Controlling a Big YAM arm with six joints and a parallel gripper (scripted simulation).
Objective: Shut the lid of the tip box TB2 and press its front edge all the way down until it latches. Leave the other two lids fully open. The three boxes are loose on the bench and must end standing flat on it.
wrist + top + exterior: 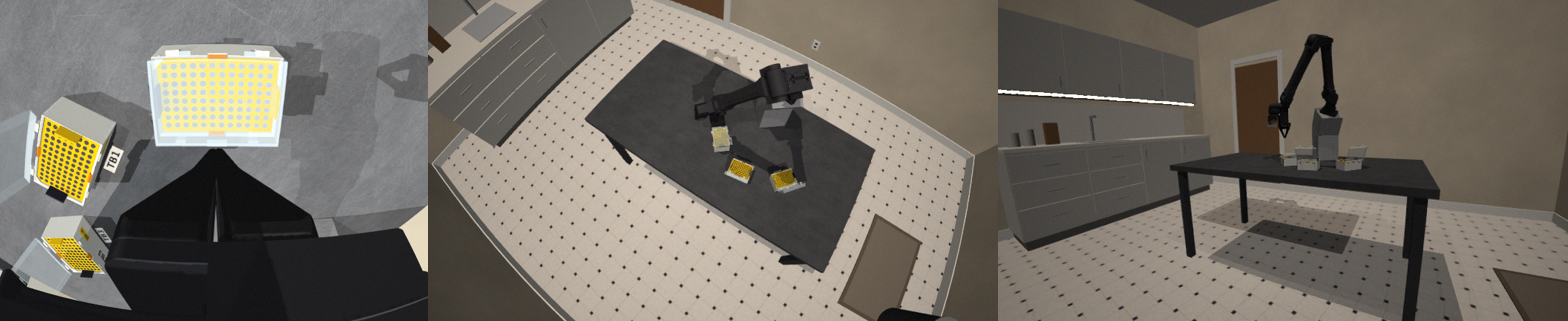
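Note:
Tip box TB2 (216,98) (720,137) (1288,160) stands flat on the dark table (651,99) (1257,172) with its translucent lid lying down over the yellow tip rack. My gripper (216,159) (714,118) (1284,134) is shut and empty. It hangs clear above the near edge of that lid without touching it. TB1 (65,158) (739,169) (1307,164) and TB3 (74,253) (783,179) (1347,164) stand to the side with bare bright yellow racks. Their clear lids, the TB1 lid (13,144) and the TB3 lid (37,265), stand open.
The arm's grey pedestal (774,117) (1327,135) stands on the table behind the boxes. A counter with drawers (1097,175) runs along the left wall, away from the table.

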